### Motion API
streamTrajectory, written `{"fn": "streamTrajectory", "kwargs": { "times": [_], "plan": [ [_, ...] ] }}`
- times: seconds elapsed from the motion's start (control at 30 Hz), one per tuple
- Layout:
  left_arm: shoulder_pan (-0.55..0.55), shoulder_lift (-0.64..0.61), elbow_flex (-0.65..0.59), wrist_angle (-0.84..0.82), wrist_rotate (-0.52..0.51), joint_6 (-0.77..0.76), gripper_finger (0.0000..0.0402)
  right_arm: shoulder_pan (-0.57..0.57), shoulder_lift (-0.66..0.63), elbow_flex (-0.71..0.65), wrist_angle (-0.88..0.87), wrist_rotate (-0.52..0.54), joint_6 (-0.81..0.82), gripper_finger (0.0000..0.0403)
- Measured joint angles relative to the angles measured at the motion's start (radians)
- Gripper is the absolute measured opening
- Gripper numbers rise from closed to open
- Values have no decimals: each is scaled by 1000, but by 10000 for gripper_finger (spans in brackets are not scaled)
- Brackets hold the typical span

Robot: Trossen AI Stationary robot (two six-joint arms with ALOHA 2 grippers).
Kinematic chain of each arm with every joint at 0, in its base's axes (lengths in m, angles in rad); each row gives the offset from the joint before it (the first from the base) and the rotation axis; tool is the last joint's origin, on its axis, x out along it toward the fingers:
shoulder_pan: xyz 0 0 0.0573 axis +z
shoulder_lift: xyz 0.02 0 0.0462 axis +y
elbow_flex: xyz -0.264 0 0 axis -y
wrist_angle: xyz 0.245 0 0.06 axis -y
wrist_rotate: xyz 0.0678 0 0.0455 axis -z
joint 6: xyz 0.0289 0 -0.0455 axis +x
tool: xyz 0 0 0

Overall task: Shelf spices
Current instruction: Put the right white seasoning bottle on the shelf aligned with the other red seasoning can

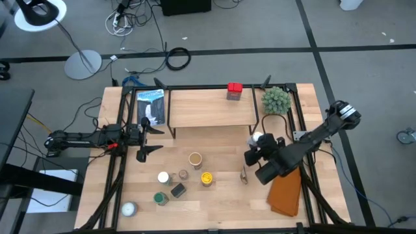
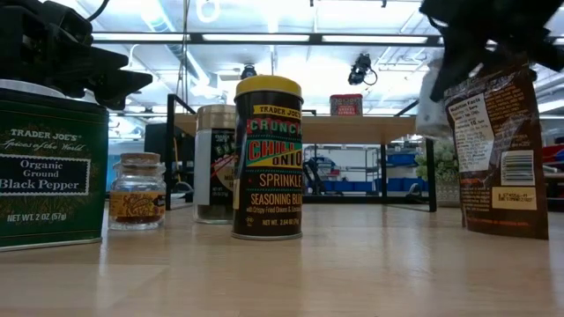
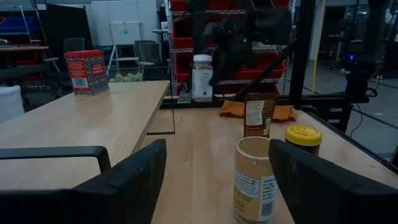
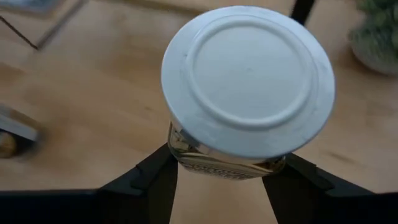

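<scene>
Plainly, the white-lidded jar (image 4: 245,87) is clamped between the right gripper's (image 4: 221,177) two dark fingers, which press on its glass body just below the lid. Only the right wrist view shows that grip close up; from above the jar is a small white spot (image 1: 257,138) at the gripper's tip, just in front of the shelf's (image 1: 211,108) near edge. The left wrist view adds height: the jar (image 3: 202,78) hangs clear of the tabletop, about level with the shelf plank, with the brown pouch (image 3: 259,115) standing just below and beside it. A red tin (image 1: 234,90) sits on the shelf's far edge, well beyond the jar, and the green plant (image 1: 275,99) lies off to the gripper's side.

Farther out, the left gripper (image 1: 151,139) is held well above the table with its jaws spread wide and nothing between them. Straight ahead of those jaws stands a tan-lidded jar (image 3: 254,179), with the yellow-lidded jar (image 3: 303,139) just past it. The low view alone makes labels readable: a black pepper tin (image 2: 51,167), a small corked jar (image 2: 137,193) and a chili onion sprinkle jar (image 2: 267,158).
</scene>
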State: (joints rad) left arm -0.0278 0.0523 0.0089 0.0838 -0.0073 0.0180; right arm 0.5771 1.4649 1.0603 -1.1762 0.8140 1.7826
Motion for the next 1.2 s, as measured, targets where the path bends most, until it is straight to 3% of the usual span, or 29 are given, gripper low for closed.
{"fn": "streamTrajectory", "kwargs": {
  "times": [0.43,0.73,1.0,1.2],
  "plan": [
    [0,0,0,0,0,0,288,-144,-122,0,391,18,-561,207],
    [0,0,0,0,0,0,288,-324,-184,0,604,-91,-911,207],
    [0,0,0,0,0,0,288,-464,-189,115,448,-160,-995,206],
    [0,0,0,0,0,0,288,-528,-190,165,330,-158,-940,206]
  ]
}}
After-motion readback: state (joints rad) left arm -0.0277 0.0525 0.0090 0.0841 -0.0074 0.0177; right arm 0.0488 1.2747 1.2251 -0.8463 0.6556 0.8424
